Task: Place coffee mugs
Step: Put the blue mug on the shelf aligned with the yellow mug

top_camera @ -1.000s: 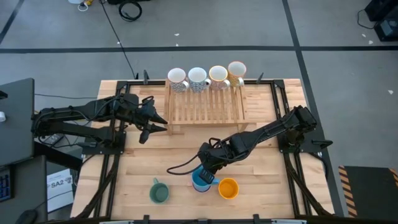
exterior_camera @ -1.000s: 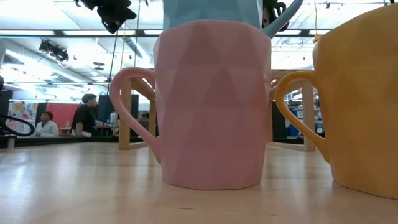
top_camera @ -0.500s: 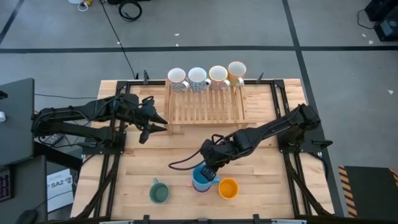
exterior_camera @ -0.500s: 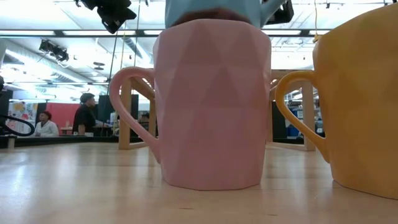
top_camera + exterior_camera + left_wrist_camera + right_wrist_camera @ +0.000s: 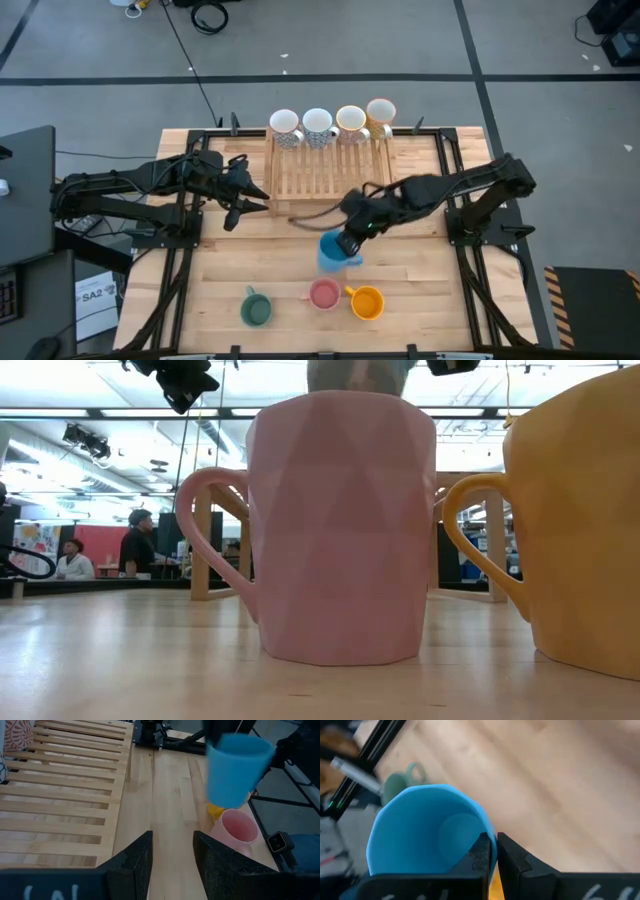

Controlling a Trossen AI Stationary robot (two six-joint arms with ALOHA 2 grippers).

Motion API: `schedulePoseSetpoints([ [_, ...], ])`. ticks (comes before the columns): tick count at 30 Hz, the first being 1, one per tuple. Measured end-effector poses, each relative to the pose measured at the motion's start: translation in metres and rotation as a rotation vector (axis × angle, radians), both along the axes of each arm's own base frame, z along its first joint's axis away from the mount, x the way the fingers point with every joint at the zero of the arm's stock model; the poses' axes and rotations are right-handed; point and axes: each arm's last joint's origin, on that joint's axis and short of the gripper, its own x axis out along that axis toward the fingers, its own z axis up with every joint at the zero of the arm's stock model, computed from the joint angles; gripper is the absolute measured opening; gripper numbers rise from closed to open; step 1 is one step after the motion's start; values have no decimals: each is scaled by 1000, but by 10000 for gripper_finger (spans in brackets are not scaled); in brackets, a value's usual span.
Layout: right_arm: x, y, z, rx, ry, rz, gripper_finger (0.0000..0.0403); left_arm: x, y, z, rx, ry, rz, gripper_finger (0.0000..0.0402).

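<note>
- the right gripper is clamped on the rim of the blue mug, one finger inside the wall and one outside, holding it clear of the table.
- the mug hangs just near of the wooden rack, above and a little far of the pink mug.
- in the right wrist view the blue mug sits directly at the fingertips, its mouth open toward the camera, so the grip is on the rim only.
- a rim pinch like this will likely let the mug swing; carry it slowly and keep it level.
- likely target is the rack, where four mugs already stand along the far edge, from the patterned mug on the left to the cream mug on the right.
- lower it onto the slats well apart from those four, let it rest fully, then open.
- the orange mug and green mug wait at the near edge of the table.
- the left gripper waits at the rack's left end, fingers parted, holding nothing.
</note>
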Motion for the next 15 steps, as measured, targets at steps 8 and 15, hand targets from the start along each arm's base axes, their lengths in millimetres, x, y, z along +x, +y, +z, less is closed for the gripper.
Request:
schedulePoseSetpoints([
  [8, -47, -40, 31, -127, 32, -195, 24, 0, 0, 0, 0, 0, 0, 146],
  [15, -83, -71, 47, -224, 74, -342, 24, 0, 0, 0, 0, 0, 0, 146],
])
